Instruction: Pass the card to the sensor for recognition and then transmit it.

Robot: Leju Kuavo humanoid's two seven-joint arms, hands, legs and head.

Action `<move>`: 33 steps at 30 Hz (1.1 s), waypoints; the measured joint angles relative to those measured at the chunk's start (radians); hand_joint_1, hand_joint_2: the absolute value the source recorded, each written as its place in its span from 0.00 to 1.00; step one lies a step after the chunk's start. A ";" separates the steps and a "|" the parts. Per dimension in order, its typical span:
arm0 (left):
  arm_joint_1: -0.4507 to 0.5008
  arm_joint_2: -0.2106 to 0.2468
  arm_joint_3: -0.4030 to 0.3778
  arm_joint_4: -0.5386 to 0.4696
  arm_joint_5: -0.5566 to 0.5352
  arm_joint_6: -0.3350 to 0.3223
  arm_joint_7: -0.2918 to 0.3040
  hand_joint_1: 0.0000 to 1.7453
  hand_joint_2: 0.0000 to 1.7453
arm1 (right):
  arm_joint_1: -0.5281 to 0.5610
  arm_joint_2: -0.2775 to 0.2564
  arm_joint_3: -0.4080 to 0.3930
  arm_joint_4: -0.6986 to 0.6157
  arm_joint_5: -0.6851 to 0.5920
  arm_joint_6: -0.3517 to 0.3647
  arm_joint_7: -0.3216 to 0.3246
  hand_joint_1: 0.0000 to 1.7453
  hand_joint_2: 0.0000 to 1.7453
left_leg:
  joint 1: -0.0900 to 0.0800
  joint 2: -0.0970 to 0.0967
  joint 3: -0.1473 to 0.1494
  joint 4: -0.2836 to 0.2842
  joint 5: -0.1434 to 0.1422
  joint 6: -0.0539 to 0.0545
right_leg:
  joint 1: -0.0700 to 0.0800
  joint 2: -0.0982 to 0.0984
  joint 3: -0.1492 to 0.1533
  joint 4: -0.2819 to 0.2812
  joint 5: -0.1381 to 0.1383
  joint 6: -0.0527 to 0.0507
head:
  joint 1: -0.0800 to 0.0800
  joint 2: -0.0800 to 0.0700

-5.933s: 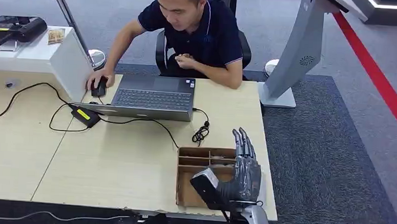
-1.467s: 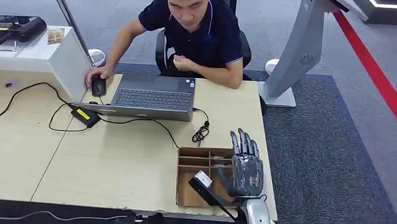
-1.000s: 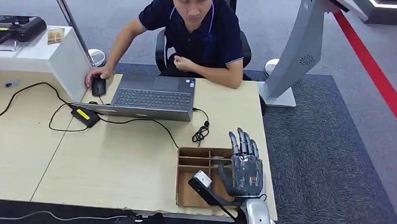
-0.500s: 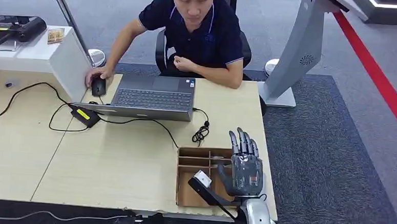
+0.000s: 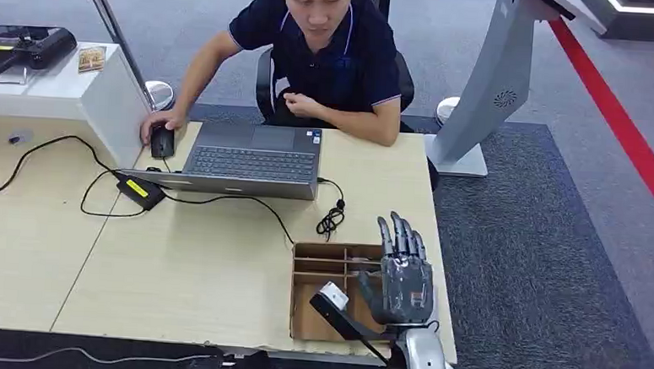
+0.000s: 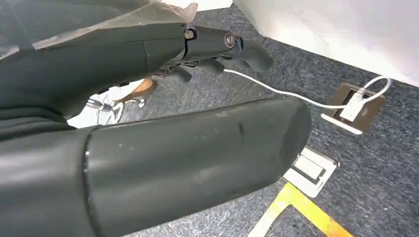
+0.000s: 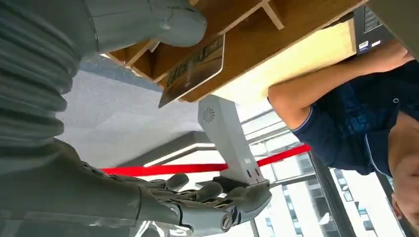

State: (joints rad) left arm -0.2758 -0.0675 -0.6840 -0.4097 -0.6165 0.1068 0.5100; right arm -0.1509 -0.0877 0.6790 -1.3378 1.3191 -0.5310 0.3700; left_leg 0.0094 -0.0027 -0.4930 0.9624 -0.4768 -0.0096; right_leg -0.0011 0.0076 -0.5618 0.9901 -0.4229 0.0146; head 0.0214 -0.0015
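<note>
My right hand [image 5: 405, 277] hovers over the right side of a partitioned cardboard box [image 5: 294, 288] at the desk's near right corner. Its fingers [image 5: 399, 235] are stretched out and apart, and it holds nothing. In the right wrist view a tan printed card [image 7: 192, 69] leans on edge inside the box [image 7: 237, 19]. The thumb [image 7: 148, 19] lies just beside the card, and whether it touches is unclear. The other fingers [image 7: 217, 197] stay well away from the card. My left hand [image 6: 173, 148] hangs beside my body over grey carpet, holding nothing.
A person [image 5: 330, 58] sits across the desk with one hand on a mouse [image 5: 163, 144] beside a laptop [image 5: 253, 159]. Cables [image 5: 330, 218] run just beyond the box. A black device [image 5: 22, 43] sits on a white box at far left. A grey stand [image 5: 489, 91] rises at the desk's right.
Since about six seconds ago my right hand has turned slightly and its wrist has dropped toward the desk edge. Over the last second it has stayed still. The person has raised their head.
</note>
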 joint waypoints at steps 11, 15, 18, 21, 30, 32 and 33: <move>0.000 0.002 0.000 0.000 0.000 0.000 0.001 0.00 0.00 | 0.004 -0.004 0.000 0.005 -0.013 0.000 0.000 0.20 1.00 | 0.000 0.000 0.000 0.000 0.000 0.000 | 0.000 0.000 0.000 0.000 0.000 0.000 | 0.000 0.000; 0.001 0.002 0.000 0.000 0.000 0.000 0.001 0.00 0.00 | 0.008 -0.008 0.000 0.006 -0.015 0.000 0.000 0.22 1.00 | 0.000 0.000 0.000 0.000 0.000 0.000 | 0.000 0.000 0.000 0.000 0.000 0.000 | 0.000 0.000; 0.001 0.002 0.000 0.000 0.000 0.000 0.001 0.00 0.00 | 0.009 -0.010 0.000 0.012 -0.015 0.000 0.000 0.20 1.00 | 0.000 0.000 0.000 0.000 0.000 0.000 | 0.000 0.000 0.000 0.000 0.000 0.000 | 0.000 0.000; 0.001 0.002 0.001 0.000 0.000 0.000 0.001 0.00 0.00 | 0.010 -0.011 0.000 0.014 -0.015 -0.001 0.001 0.22 1.00 | 0.000 0.000 0.000 0.000 0.000 0.000 | 0.000 0.000 0.000 0.000 0.000 0.000 | 0.000 0.000; 0.002 0.004 0.001 0.000 0.003 0.000 0.001 0.00 0.00 | 0.011 -0.014 0.000 0.016 -0.015 -0.001 0.001 0.30 1.00 | 0.000 0.000 0.000 0.000 0.000 0.000 | 0.000 0.000 0.000 0.000 0.000 0.000 | 0.000 0.000; 0.002 0.005 0.001 0.000 0.003 0.000 0.001 0.00 0.00 | 0.011 -0.014 0.000 0.018 -0.016 -0.001 0.001 0.33 1.00 | 0.000 0.000 0.000 0.000 0.000 0.000 | 0.000 0.000 0.000 0.000 0.000 0.000 | 0.000 0.000; 0.002 0.005 0.001 0.000 0.003 0.000 0.001 0.00 0.00 | 0.011 -0.014 0.000 0.020 -0.016 -0.001 0.001 0.34 1.00 | 0.000 0.000 0.000 0.000 0.000 0.000 | 0.000 0.000 0.000 0.000 0.000 0.000 | 0.000 0.000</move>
State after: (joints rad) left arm -0.2738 -0.0626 -0.6832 -0.4097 -0.6138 0.1072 0.5108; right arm -0.1396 -0.1022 0.6786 -1.3176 1.3031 -0.5322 0.3712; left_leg 0.0094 -0.0027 -0.4933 0.9624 -0.4770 -0.0096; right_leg -0.0011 0.0077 -0.5620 0.9901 -0.4230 0.0146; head 0.0214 -0.0015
